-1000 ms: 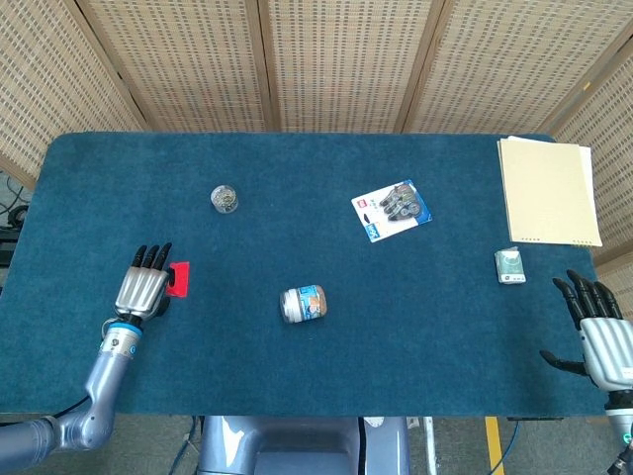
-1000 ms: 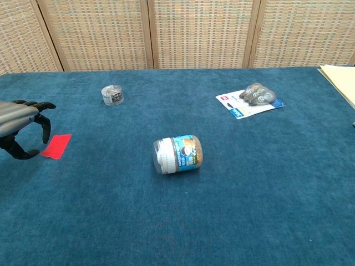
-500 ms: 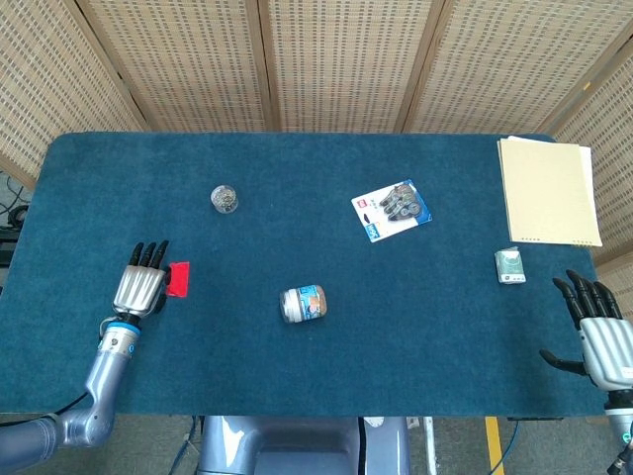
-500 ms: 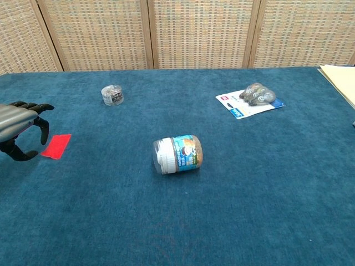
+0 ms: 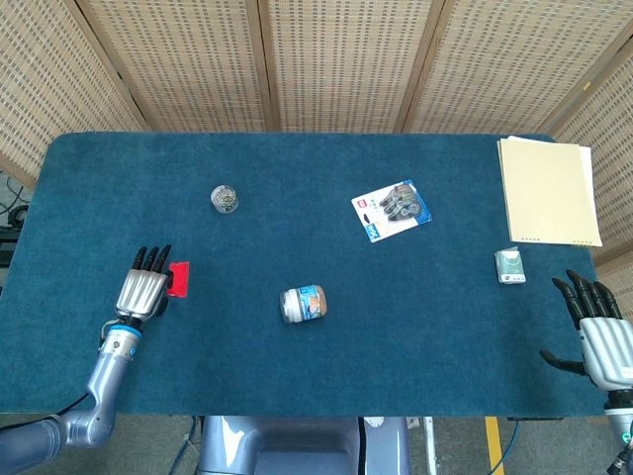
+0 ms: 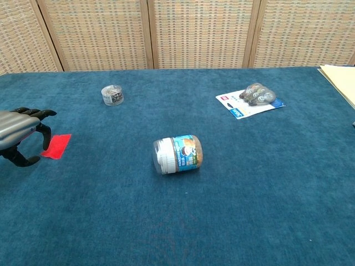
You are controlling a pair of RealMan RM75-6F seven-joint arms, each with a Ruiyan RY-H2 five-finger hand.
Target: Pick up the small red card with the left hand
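Observation:
The small red card (image 5: 179, 279) (image 6: 56, 146) lies flat on the blue table cloth near the left edge. My left hand (image 5: 144, 285) (image 6: 18, 135) hovers just to its left with fingers apart and curved downward, holding nothing; its fingertips hang close beside the card's left side. Whether they touch the card cannot be told. My right hand (image 5: 596, 332) hovers open at the table's right front corner, far from the card and seen only in the head view.
A small jar (image 5: 304, 303) (image 6: 178, 154) lies on its side mid-table. A little clear tub (image 5: 225, 198) (image 6: 112, 95) stands behind the card. A blister pack (image 5: 392, 209) (image 6: 250, 101), a manila folder (image 5: 549, 190) and a small green-white box (image 5: 509, 266) sit to the right.
My left hand has drifted slightly back toward the table's front and lowered a little beside the card. The card and the right hand have not moved.

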